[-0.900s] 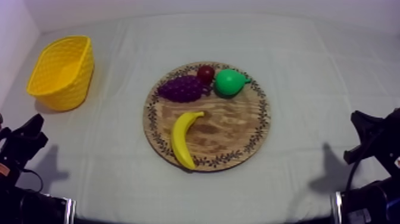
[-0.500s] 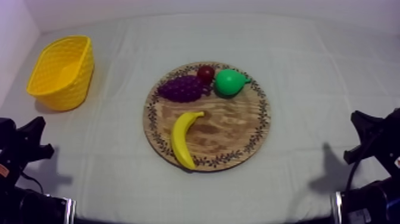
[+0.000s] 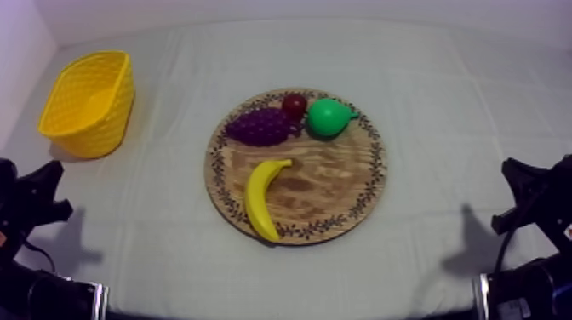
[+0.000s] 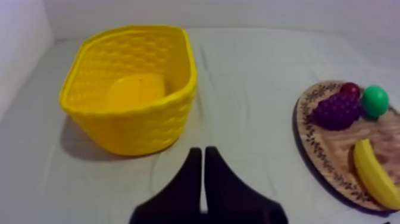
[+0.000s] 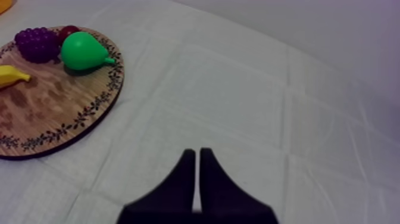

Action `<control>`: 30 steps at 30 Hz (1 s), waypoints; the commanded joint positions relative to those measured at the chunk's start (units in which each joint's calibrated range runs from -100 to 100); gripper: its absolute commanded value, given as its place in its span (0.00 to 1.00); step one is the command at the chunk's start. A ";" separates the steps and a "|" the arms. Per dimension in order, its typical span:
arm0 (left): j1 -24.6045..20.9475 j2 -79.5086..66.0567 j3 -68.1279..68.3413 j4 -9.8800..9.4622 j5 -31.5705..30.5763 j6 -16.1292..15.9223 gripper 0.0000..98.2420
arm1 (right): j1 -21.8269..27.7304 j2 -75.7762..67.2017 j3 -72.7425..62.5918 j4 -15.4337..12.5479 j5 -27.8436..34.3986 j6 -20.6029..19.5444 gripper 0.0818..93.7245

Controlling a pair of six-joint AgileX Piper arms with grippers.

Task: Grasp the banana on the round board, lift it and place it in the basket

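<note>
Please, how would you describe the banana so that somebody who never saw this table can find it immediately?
Find the round wooden board in the middle of the table. The grapes, the small red fruit and the pear crowd its far edge, while the banana lies alone on the near half. It is the only long, curved, yellow piece there.

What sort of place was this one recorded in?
Probably a robot test bench, not a kitchen: a cloth-covered table, a toy banana on a board, and a left gripper and right gripper at its sides.
</note>
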 commanded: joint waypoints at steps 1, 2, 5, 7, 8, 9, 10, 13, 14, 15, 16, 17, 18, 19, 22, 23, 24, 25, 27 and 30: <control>1.29 4.73 -12.48 -0.07 6.17 2.66 0.00 | 0.03 -0.04 -0.03 -0.03 -0.03 0.01 0.00; 2.07 6.56 -16.44 -0.08 8.35 3.39 0.00 | 0.03 -0.04 -0.03 -0.03 -0.03 0.01 0.00; 5.88 12.53 -27.15 -0.95 14.12 6.27 0.00 | 0.03 -0.04 -0.03 -0.03 -0.03 0.04 0.00; 8.69 15.87 -33.18 -1.38 17.15 8.27 0.00 | 0.03 -0.04 -0.03 -0.03 -0.03 0.02 0.00; 9.77 17.49 -35.96 -1.23 18.42 9.03 0.00 | 0.03 -0.04 -0.03 -0.03 -0.03 0.02 0.00; 10.65 19.17 -38.57 -0.91 19.57 9.70 0.00 | 0.03 -0.04 -0.03 -0.03 -0.03 0.02 0.00; 11.47 20.86 -41.04 -0.56 20.69 10.42 0.00 | 0.03 -0.04 -0.03 -0.03 -0.03 0.02 0.00; 14.57 25.81 -47.48 0.10 24.30 13.62 0.00 | 0.03 -0.04 -0.03 -0.03 -0.03 0.01 0.00; 16.21 27.24 -49.08 -0.04 25.27 15.03 0.00 | 0.03 -0.04 -0.03 -0.03 -0.03 0.01 0.00; 18.01 28.48 -50.34 -0.36 26.01 16.64 0.00 | 0.03 -0.04 -0.03 -0.03 -0.03 0.01 0.00; 19.74 29.55 -51.25 -0.70 26.73 18.38 0.00 | 0.03 -0.04 -0.03 -0.03 -0.03 0.03 0.00; 21.26 30.58 -51.95 -0.91 27.28 19.89 0.00 | 0.03 -0.04 -0.03 -0.03 -0.03 0.02 0.00; 22.56 31.67 -52.51 -0.97 27.67 21.17 0.00 | 0.03 -0.04 -0.03 -0.03 -0.03 0.02 0.00; 23.60 32.79 -52.94 -0.86 27.96 22.32 0.00 | 0.03 -0.04 -0.03 -0.03 -0.03 0.02 0.00; 25.99 36.34 -53.63 0.24 27.87 24.45 0.00 | 0.03 -0.04 -0.03 -0.03 -0.03 0.01 0.00; 26.81 37.48 -53.75 0.50 27.79 25.08 0.00 | 0.03 -0.04 -0.03 -0.03 -0.03 0.01 0.00; 27.62 38.59 -53.87 0.69 27.71 25.68 0.00 | 0.03 -0.04 -0.03 -0.03 -0.03 0.01 0.00; 28.42 39.68 -53.92 0.87 27.63 26.31 0.00 | 0.03 -0.04 -0.03 -0.03 -0.03 0.01 0.00; 29.89 41.74 -53.75 1.12 27.18 27.46 0.00 | 0.03 -0.04 -0.03 -0.03 -0.03 0.01 0.00; 31.72 44.73 -53.12 1.49 25.99 28.99 0.00 | 0.03 -0.04 -0.03 -0.03 -0.03 0.01 0.00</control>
